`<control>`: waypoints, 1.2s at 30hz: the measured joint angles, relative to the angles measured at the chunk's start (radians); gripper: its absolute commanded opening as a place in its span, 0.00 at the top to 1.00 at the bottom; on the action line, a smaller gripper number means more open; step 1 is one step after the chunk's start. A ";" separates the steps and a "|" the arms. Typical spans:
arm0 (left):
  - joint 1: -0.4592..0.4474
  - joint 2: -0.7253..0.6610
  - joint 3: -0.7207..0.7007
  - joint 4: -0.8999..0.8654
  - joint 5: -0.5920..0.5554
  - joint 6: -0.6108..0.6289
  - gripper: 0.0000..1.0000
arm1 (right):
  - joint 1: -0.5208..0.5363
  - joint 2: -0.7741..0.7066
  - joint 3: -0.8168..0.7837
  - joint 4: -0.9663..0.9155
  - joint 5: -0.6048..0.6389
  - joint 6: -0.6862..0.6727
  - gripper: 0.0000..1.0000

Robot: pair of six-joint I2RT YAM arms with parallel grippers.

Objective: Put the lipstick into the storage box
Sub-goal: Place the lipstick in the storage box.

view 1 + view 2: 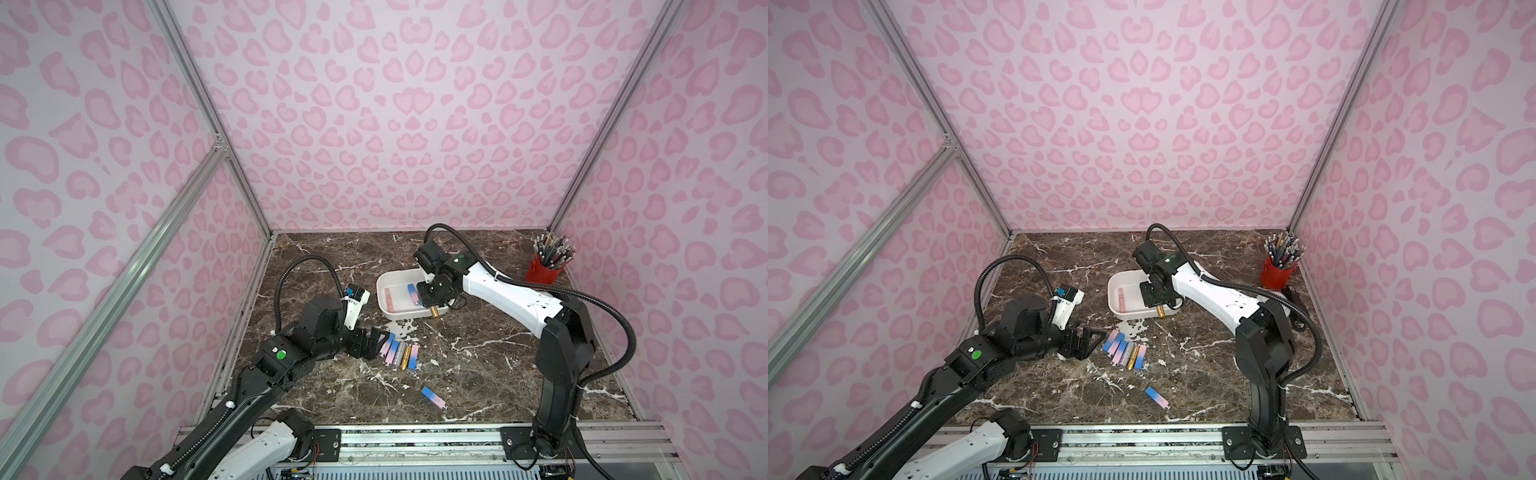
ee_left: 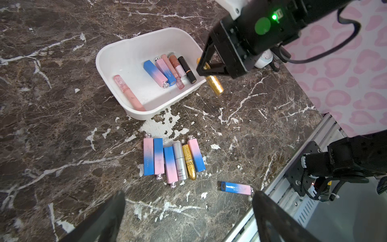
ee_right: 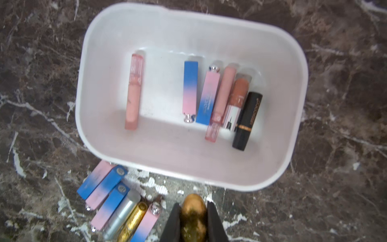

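**A:** What did the wide view give you?

**B:** A dark marbled table (image 1: 478, 374). Toward its far side sat the white storage box (image 1: 383, 291), open-topped, with six tubes lying flat inside.

**A:** And the arms?

**B:** The right pincer (image 1: 432, 306) hung at the box's near right corner, clamped tight on a gold lipstick (image 3: 193, 211). The left pincer (image 2: 188, 194) gaped wide with nothing in it, raised beside a row of six lipsticks (image 2: 173, 159) on the table in front of the box. One more blue-and-pink lipstick (image 2: 236, 187) lay alone, nearer the robot.

**A:** Which way was the box from the gold one?

**B:** Both wrist views put the tube just outside the corner wall, over bare table rather than over the hollow. The box's open floor lay farther from the robot's base and toward its left. The right arm was plainly the nearer, having the tube in its grip.

**A:** Its long axis?

**B:** Pointing downward and tilted. The right wrist camera saw it almost end-on. I judged it needed a short carry inward over the rim before any release.

**A:** Its look?

**B:** Small, round, glittery gold, with a smooth domed end.
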 measured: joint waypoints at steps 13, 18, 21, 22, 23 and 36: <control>0.028 0.086 0.053 0.034 0.039 0.033 0.03 | -0.114 0.368 0.328 -0.040 -0.060 -0.103 0.78; 0.033 0.126 0.074 0.037 0.056 0.055 0.03 | -0.126 0.385 0.327 -0.038 -0.086 -0.124 0.68; 0.037 0.142 0.081 0.037 0.069 0.062 0.03 | -0.126 0.354 0.318 -0.037 -0.101 -0.135 0.65; 0.037 0.143 0.082 0.036 0.072 0.063 0.03 | -0.126 0.342 0.316 -0.037 -0.103 -0.140 0.65; 0.038 0.144 0.082 0.036 0.076 0.064 0.03 | -0.126 0.322 0.314 -0.038 -0.104 -0.147 0.65; 0.038 -0.018 -0.035 0.038 0.089 -0.003 0.03 | 0.002 -0.165 -0.219 -0.005 -0.074 -0.162 0.63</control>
